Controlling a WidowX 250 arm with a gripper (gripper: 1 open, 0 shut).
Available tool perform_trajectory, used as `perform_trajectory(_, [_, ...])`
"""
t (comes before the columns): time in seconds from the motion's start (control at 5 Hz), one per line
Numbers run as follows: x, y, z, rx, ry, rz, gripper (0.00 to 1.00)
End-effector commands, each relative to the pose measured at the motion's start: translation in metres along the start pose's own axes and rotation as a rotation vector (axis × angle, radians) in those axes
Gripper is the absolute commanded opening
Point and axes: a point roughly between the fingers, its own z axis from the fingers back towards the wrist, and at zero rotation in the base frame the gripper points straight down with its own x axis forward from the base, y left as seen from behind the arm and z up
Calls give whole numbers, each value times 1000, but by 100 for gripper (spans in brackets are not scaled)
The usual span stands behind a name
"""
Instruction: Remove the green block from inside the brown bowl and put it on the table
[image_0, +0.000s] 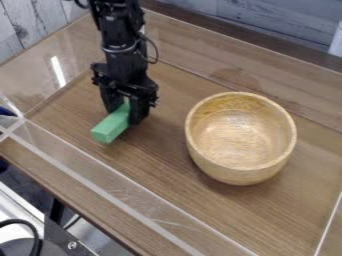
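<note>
Camera view: my end effector (120, 103) is closed on the green block (111, 124), low over the worktop (160, 205), left of the bowl (241, 138). I should settle the block flat, release gently, then lift straight up.

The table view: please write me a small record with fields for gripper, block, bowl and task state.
gripper: shut on the block, low over the table, fingers pointing down
block: green, one end between the fingers, tilted toward the viewer, outside the bowl
bowl: light tan, upright, nothing in it, right side of the picture
table: brown wood
task state: block out of the bowl, not yet released
</note>
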Motion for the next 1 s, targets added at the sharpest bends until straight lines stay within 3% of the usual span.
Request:
perform_trajectory(0.0, [11, 3, 9, 15, -46, -2, 0])
perform_trajectory(0.4, [10, 3, 3, 3, -28, 4, 0])
perform_trajectory(0.6, [9, 2, 9, -5, -25, 10, 100])
perform_trajectory(0.8, [9, 0, 22, -18, -35, 18, 100])
